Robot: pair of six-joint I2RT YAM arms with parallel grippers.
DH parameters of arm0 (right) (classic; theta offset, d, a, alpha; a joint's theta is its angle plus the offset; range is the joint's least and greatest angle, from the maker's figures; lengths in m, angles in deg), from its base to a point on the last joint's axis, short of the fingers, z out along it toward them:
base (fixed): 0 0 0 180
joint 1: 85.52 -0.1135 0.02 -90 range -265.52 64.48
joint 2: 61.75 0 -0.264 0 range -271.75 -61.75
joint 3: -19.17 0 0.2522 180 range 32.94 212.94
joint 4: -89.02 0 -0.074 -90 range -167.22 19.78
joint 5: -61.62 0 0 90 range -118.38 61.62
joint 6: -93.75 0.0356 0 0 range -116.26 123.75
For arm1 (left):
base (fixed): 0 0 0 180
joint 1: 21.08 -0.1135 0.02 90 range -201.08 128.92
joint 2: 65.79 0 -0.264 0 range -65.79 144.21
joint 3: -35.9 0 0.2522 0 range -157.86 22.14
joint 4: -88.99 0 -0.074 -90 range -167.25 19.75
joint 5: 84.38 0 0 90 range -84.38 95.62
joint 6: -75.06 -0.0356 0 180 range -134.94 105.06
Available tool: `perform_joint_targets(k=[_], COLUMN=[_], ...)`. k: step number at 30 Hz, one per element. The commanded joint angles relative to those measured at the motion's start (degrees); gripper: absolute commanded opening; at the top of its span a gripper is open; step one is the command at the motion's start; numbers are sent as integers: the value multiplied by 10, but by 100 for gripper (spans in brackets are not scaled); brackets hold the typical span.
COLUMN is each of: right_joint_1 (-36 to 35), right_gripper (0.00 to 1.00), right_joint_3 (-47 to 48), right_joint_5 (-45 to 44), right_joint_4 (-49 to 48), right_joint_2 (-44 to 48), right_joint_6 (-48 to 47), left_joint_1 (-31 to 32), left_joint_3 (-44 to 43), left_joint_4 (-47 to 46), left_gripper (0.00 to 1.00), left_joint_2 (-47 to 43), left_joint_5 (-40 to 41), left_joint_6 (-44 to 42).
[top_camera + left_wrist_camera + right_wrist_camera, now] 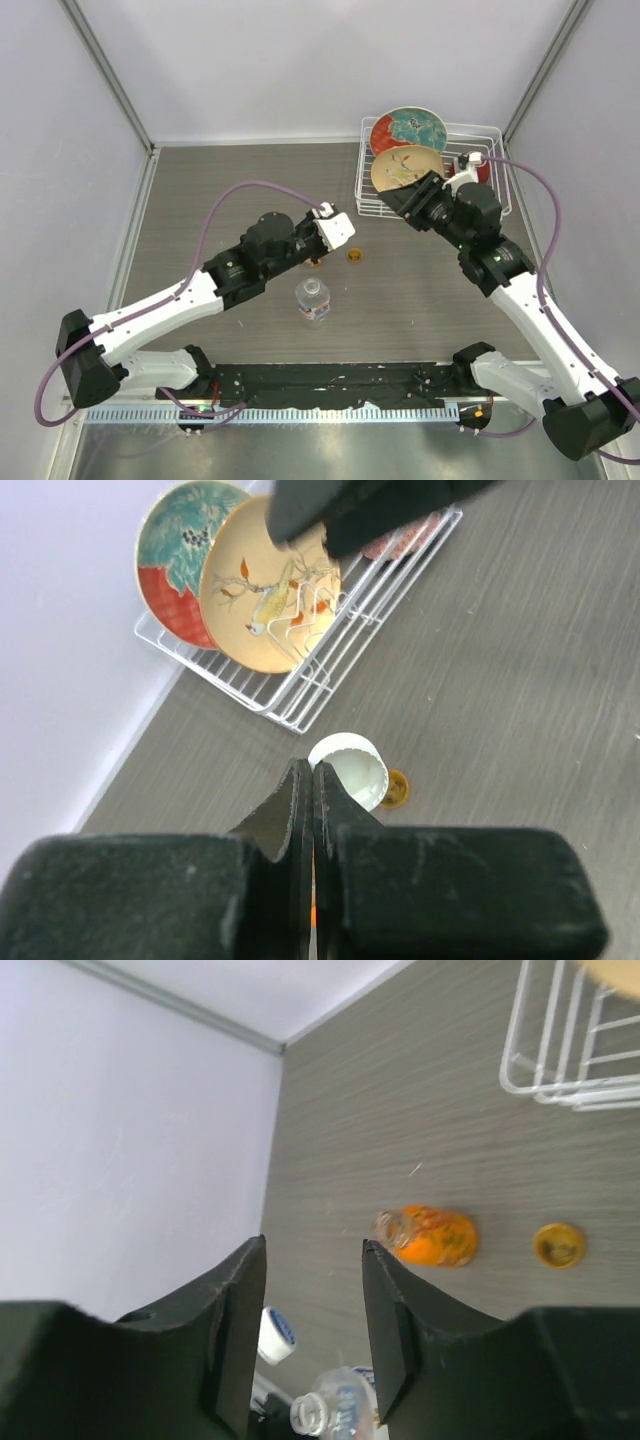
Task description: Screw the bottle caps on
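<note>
Left pincer [307,772] clenched, white cap [352,770] right at its tips, amber cap [396,788] just beyond. Right pincer [312,1250] released, empty; the uncapped orange bottle [430,1236] lies on the table ahead. The rack [290,705] holds two plates [270,600].

The left hand [310,772], jaws pressed together, hangs over the grey desk [520,680]. A white cap [352,770] lies open side up just beyond its tips, with an amber cap [396,788] beside it on the right. At the back right, a white wire rack [300,695] holds a teal-and-red plate [175,560] and a yellow plate [265,600].
</note>
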Motion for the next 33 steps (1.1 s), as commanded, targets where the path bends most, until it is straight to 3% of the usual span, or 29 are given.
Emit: perform_joint_targets(k=[1, 7, 13, 21, 33], right_joint_1=[-2, -2, -2, -2, -2], right_gripper=[54, 61, 62, 64, 65], right_joint_3=[-53, -129, -142, -157, -166], right_joint_5=[120, 184, 198, 215, 218], right_joint_4=[-210, -376, -407, -498, -508], right_joint_2=[-1, -26, -40, -62, -73], right_joint_6=[143, 270, 288, 352, 355], left_joint_1=[11, 19, 23, 23, 31], left_joint_3=[55, 87, 115, 121, 122], left_joint_4=[-258, -400, -462, -467, -464], left_gripper=[0, 0, 0, 0, 0], left_joint_2=[-17, -1, 10, 27, 29], left_joint_5=[5, 32, 34, 29, 25], left_joint_6=[-65, -144, -201, -215, -218])
